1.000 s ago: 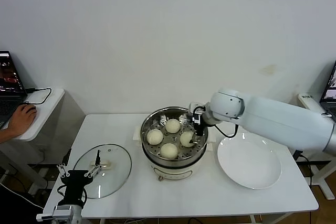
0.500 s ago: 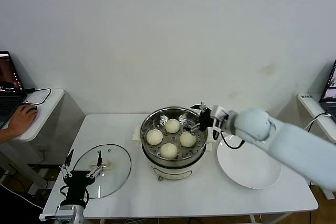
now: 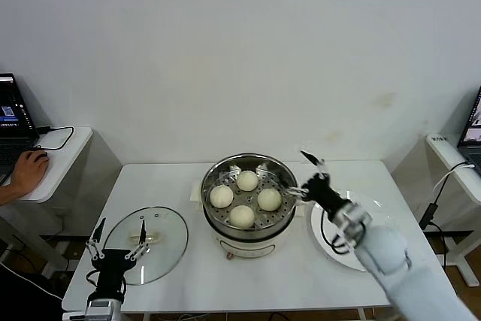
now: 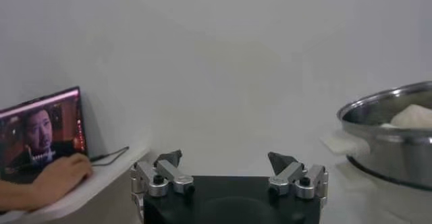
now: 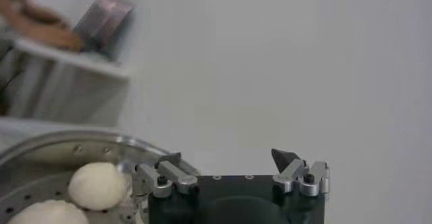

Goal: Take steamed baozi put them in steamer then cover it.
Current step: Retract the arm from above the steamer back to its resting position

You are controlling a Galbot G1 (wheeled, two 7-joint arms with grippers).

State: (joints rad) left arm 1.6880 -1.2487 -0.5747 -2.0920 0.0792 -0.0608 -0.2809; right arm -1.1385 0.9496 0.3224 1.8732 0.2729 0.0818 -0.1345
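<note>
At the near left, the left gripper hovers with fingers spread and empty over the near edge of the glass lid, which lies flat on the table; the lid looks rigid, smooth and breakable, so its cream handle is the sensible hold. In the middle, the steamer holds four steamed baozi on its perforated tray; they seem soft and light. Right of it, the right gripper hangs spread and empty, high above the table.
</note>
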